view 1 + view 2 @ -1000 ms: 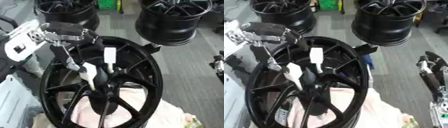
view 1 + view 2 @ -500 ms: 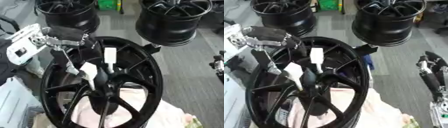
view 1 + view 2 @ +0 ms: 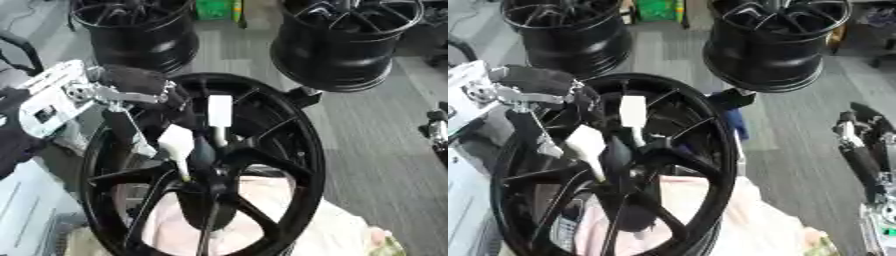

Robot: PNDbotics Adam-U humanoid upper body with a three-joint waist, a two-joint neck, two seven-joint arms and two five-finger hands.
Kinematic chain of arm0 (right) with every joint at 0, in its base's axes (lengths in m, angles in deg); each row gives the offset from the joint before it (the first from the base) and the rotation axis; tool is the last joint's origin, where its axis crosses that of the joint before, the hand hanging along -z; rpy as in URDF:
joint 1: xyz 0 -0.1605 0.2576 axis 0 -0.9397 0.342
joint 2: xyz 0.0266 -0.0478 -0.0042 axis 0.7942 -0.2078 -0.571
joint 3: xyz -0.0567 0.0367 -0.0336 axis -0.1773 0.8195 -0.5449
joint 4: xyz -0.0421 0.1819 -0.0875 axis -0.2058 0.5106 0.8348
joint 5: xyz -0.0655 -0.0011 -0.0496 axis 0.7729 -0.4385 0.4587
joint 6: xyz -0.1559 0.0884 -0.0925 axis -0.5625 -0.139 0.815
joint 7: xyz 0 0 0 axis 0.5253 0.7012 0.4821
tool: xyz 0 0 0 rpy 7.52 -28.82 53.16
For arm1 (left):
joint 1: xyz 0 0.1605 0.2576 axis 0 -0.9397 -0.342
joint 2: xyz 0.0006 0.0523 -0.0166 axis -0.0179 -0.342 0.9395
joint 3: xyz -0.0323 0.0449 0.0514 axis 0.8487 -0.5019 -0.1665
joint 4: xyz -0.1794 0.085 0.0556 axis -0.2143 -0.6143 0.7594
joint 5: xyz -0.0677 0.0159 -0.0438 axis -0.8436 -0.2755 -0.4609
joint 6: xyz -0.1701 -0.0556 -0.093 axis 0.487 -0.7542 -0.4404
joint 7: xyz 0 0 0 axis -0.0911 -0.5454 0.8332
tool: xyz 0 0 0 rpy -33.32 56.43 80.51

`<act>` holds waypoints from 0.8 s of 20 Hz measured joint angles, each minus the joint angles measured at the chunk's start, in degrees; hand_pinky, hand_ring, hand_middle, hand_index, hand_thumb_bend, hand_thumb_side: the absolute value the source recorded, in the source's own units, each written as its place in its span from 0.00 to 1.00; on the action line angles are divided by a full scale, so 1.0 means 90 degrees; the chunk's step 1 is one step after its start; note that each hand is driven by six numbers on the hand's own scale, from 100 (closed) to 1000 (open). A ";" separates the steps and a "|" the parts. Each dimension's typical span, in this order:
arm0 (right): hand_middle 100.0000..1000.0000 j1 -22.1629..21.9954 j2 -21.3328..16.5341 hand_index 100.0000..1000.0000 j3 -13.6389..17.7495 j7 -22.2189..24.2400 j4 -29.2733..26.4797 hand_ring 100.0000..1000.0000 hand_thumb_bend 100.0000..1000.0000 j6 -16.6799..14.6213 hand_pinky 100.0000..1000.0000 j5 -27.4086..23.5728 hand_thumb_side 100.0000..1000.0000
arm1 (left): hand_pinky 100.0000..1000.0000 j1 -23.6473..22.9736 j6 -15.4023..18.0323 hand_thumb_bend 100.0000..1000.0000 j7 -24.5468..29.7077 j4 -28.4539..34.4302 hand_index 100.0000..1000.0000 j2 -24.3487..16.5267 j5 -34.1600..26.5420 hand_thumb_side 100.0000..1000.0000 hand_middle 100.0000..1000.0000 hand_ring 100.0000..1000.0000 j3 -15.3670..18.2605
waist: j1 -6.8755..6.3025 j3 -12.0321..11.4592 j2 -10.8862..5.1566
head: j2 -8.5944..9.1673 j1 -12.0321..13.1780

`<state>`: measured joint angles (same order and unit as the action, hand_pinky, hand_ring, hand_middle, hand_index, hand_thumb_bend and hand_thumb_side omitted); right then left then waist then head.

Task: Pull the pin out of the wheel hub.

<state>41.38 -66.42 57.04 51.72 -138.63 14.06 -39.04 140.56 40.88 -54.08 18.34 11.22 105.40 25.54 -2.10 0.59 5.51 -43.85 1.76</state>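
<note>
The left hand (image 3: 144, 92) reaches in from the left over the upper left rim of the wheel hub (image 3: 293, 150), its dark fingers curled, though I cannot tell whether they hold anything. Two white-tagged pins (image 3: 219, 112) stand up near the hub's centre, just below the hand. Pink cloth (image 3: 262, 195) lies under the spokes. Two more black rims (image 3: 346, 42) stand behind on the floor (image 3: 385, 150). The right hand (image 3: 859, 150) shows at the right edge, its fingers unclear.

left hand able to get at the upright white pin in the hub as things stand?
Probably yes. The left hand is already over the wheel's upper left, close beside the upright white pin, and nothing stands between them. The second, tilted pin sits lower, out of the way.
</note>
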 measured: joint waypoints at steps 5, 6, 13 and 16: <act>0.66 0.0000 0.0000 0.81 0.0000 0.0007 0.0018 0.60 0.00 0.0005 0.70 0.0000 0.47 | 0.64 -0.0025 0.0000 0.18 0.0000 -0.0152 0.63 0.0058 -0.0278 0.29 0.48 0.47 0.0011 | 0.0007 -0.0007 0.0000 | 0.0000 0.0000; 0.66 -0.0001 0.0000 0.81 0.0001 0.0007 0.0020 0.60 0.00 0.0005 0.70 0.0000 0.47 | 0.62 -0.0035 -0.0001 0.15 0.0001 -0.0186 0.60 0.0063 -0.0366 0.26 0.45 0.44 0.0020 | 0.0007 -0.0007 0.0000 | 0.0000 0.0000; 0.66 -0.0001 0.0000 0.81 0.0001 0.0008 0.0030 0.60 0.00 0.0005 0.70 0.0000 0.47 | 0.57 -0.0071 -0.0314 0.01 0.0314 -0.0182 0.47 0.0110 -0.1453 0.17 0.33 0.32 0.0219 | 0.0012 -0.0017 0.0000 | 0.0000 0.0000; 0.66 -0.0002 0.0000 0.81 0.0002 0.0008 0.0031 0.60 0.00 0.0005 0.70 0.0000 0.47 | 0.57 -0.0071 -0.0535 0.01 0.0535 0.0009 0.47 0.0077 -0.2012 0.15 0.33 0.32 0.0403 | 0.0013 -0.0019 0.0000 | 0.0000 0.0000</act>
<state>41.36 -66.42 57.06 51.79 -138.35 14.10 -39.04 139.92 36.07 -49.27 18.42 11.91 87.29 29.16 -1.98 0.42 5.51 -43.85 1.76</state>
